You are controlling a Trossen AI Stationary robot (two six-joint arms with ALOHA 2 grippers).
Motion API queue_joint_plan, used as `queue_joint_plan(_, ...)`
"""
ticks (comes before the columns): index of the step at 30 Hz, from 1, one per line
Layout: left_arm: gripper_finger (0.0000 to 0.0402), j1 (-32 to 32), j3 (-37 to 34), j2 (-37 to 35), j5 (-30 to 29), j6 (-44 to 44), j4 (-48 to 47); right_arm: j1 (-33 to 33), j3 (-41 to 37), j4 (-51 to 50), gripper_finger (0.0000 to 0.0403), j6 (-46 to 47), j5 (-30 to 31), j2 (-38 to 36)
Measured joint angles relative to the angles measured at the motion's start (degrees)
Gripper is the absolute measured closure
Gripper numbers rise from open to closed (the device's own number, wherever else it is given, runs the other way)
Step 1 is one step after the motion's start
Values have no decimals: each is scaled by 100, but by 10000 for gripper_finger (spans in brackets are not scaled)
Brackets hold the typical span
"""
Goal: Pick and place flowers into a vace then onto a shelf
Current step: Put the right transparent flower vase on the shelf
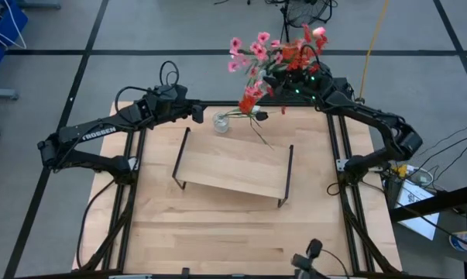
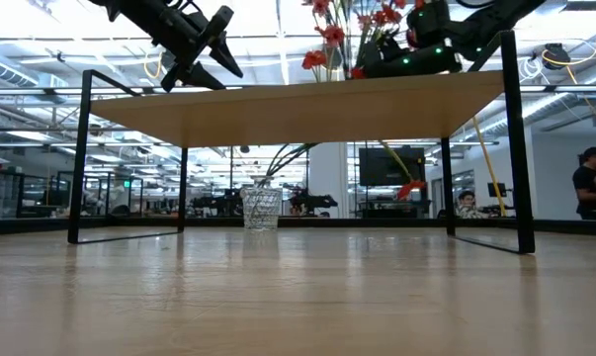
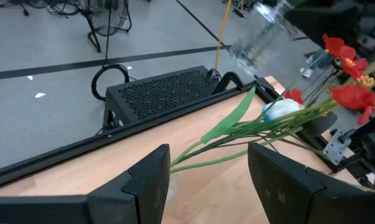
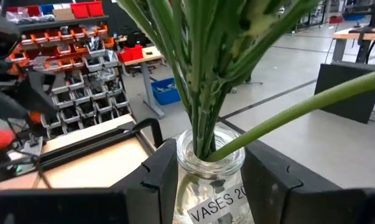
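My right gripper (image 4: 209, 186) is shut on a clear glass vase (image 4: 207, 165) that holds the flowers: green stems (image 4: 199, 74) with pink and red blossoms (image 1: 268, 58). It hangs over the table's far edge, higher than the shelf (image 1: 233, 167), as the low view shows (image 2: 416, 54). A second glass vase (image 1: 220, 122) stands on its base on the table behind the shelf. From it a few stems with a white tulip bud (image 3: 280, 109) lean toward the right. My left gripper (image 1: 196, 114) hangs open left of that glass and above it, touching nothing. My right gripper pinches the glass vase between its two fingers, one on each side of the body just below the neck (image 4: 184, 180). The fingers lie level and come from the table's far right. The vase is upright and lifted clear, and the flowers stand up out of its mouth.
The shelf's top board (image 2: 298, 109) stands on thin black end frames (image 1: 180, 159) in the table's middle. Black rails (image 1: 338, 155) run along the table's sides. A black perforated box (image 3: 162, 93) sits past the far edge. Bare wood (image 1: 233, 232) lies toward the near edge.
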Motion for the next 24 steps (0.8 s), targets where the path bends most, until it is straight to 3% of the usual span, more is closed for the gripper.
queue_joint_plan(5,183,0,0,0,47,160,43,2,413,7,271,-5,7,366)
queue_joint_plan(9,183,0,0,0,655,696,369,4,513,-52,271,51,-229,561)
queue_joint_plan(13,183,-4,0,0,1058,371,736,7,531,-57,271,138,-283,580)
queue_joint_plan(18,183,-4,0,0,904,-85,1259,6,536,-103,271,146,-280,576)
queue_joint_plan(21,183,0,0,0,363,137,1639,7,536,-123,271,147,-282,574)
queue_joint_plan(24,189,15,0,0,290,667,1969,7,536,-271,271,146,-280,574)
